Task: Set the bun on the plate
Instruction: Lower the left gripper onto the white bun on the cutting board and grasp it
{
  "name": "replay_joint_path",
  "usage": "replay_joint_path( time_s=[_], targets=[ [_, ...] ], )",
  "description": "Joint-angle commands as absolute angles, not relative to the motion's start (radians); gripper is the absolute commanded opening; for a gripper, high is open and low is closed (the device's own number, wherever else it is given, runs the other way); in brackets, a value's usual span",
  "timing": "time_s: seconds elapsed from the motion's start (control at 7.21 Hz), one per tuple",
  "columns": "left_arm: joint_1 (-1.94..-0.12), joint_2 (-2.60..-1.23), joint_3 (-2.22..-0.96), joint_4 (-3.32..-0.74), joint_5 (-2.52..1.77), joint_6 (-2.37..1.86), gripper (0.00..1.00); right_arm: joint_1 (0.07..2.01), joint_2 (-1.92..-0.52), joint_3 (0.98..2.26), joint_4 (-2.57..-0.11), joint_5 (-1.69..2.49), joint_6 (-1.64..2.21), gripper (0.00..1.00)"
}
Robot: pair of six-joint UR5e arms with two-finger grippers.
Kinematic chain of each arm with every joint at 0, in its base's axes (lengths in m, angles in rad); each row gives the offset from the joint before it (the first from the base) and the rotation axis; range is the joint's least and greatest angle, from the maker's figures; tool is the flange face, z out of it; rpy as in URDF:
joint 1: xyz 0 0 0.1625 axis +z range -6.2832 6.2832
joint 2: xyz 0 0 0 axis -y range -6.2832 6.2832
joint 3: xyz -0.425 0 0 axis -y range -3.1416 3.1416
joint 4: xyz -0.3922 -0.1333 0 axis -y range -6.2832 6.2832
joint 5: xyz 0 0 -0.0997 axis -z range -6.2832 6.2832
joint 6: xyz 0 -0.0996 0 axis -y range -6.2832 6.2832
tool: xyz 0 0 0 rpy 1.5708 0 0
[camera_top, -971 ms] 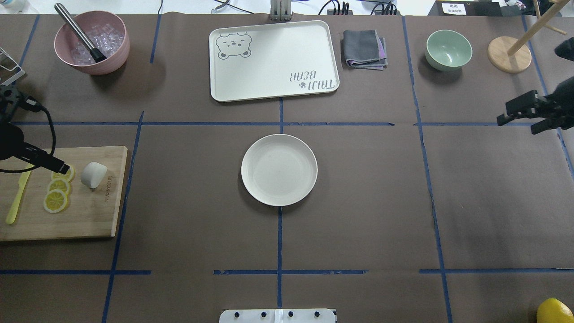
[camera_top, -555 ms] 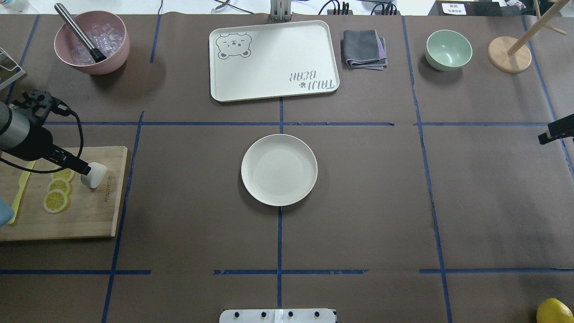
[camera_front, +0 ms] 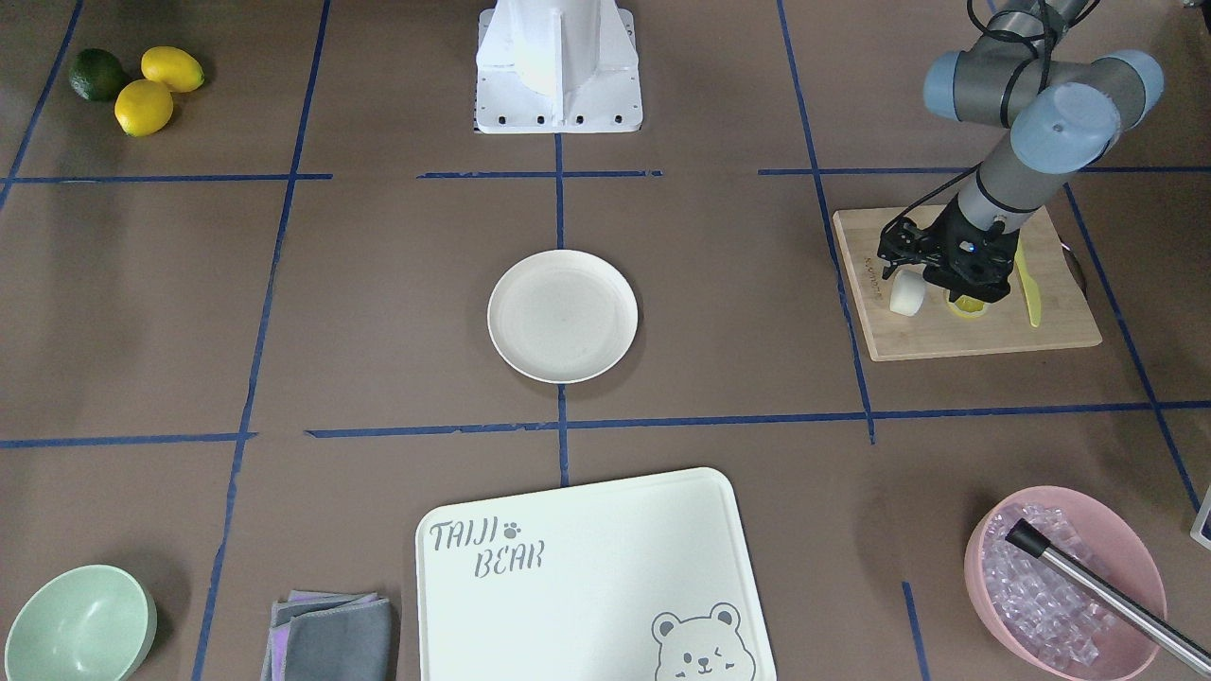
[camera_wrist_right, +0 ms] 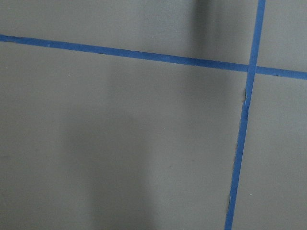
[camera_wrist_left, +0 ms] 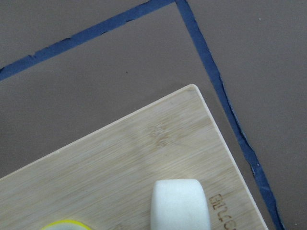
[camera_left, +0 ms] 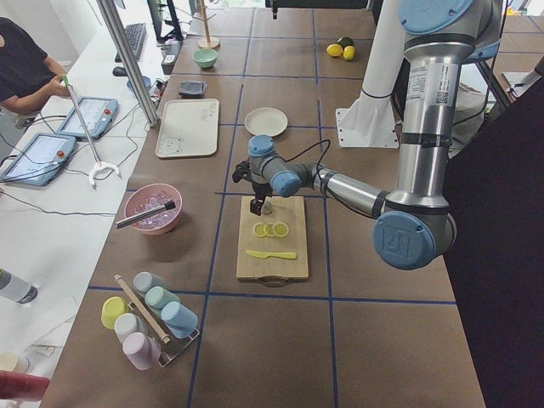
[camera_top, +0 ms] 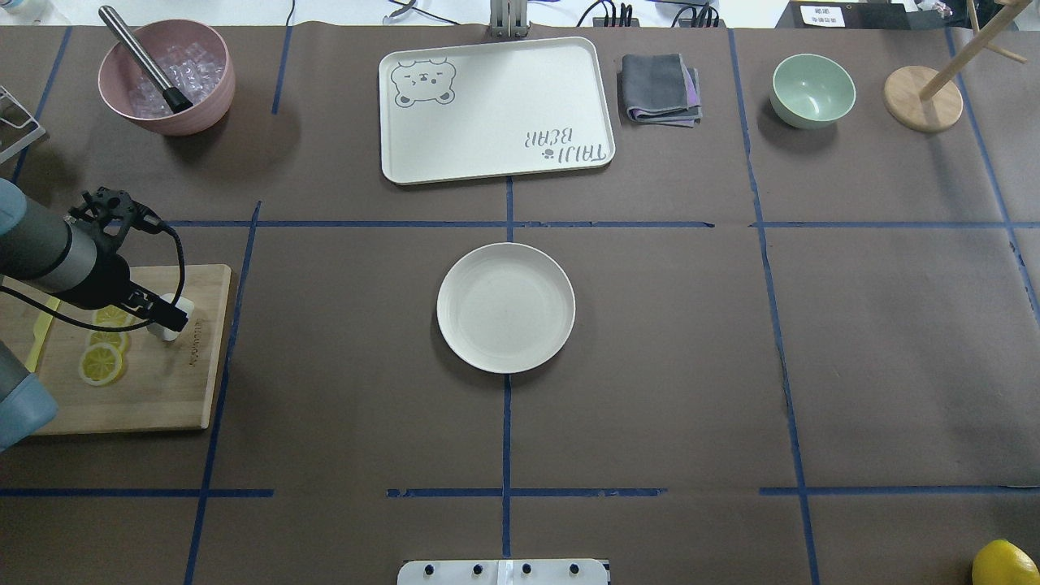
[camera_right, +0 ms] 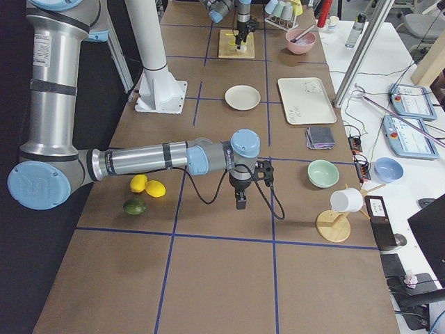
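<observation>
The white bun (camera_top: 184,306) (camera_front: 906,294) lies on the wooden cutting board (camera_top: 146,390), near its corner, beside several lemon slices (camera_top: 101,362). My left gripper (camera_top: 166,315) (camera_front: 922,274) hangs just over the bun, partly covering it from above, and looks open. The left wrist view shows the bun (camera_wrist_left: 180,203) at its bottom edge, with no fingers in sight. The cream plate (camera_top: 505,308) (camera_front: 562,315) sits bare at the table's centre. My right gripper (camera_right: 240,202) shows only in the exterior right view, low over the table; it is open.
A yellow knife (camera_front: 1029,284) lies on the board. Along the far edge stand a pink bowl of ice (camera_top: 166,77), the bear tray (camera_top: 496,110), a folded cloth (camera_top: 660,88), a green bowl (camera_top: 812,89) and a wooden stand (camera_top: 922,97). A lemon (camera_top: 1005,562) sits near right.
My left arm has swung right across the board, bringing its gripper from the lemon slices onto the bun. My right arm has withdrawn past the overhead view's right edge.
</observation>
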State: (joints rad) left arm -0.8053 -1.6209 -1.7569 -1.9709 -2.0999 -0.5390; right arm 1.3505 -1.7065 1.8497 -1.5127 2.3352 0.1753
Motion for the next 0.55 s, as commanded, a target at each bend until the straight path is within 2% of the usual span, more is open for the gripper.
replay_joint_path(
  time_s=[0.0,0.42],
  targets=[
    [-0.776,-1.621,-1.735,-2.009,-2.098,-0.571,0.97,1.351,-1.703,1.848,-1.516,2.335,0.172,1.0],
    [-0.775,-1.626,-1.73,-2.029,-2.098,-0.568,0.94,1.351,-1.707,1.848,-1.513,2.335,0.172,1.0]
  ],
)
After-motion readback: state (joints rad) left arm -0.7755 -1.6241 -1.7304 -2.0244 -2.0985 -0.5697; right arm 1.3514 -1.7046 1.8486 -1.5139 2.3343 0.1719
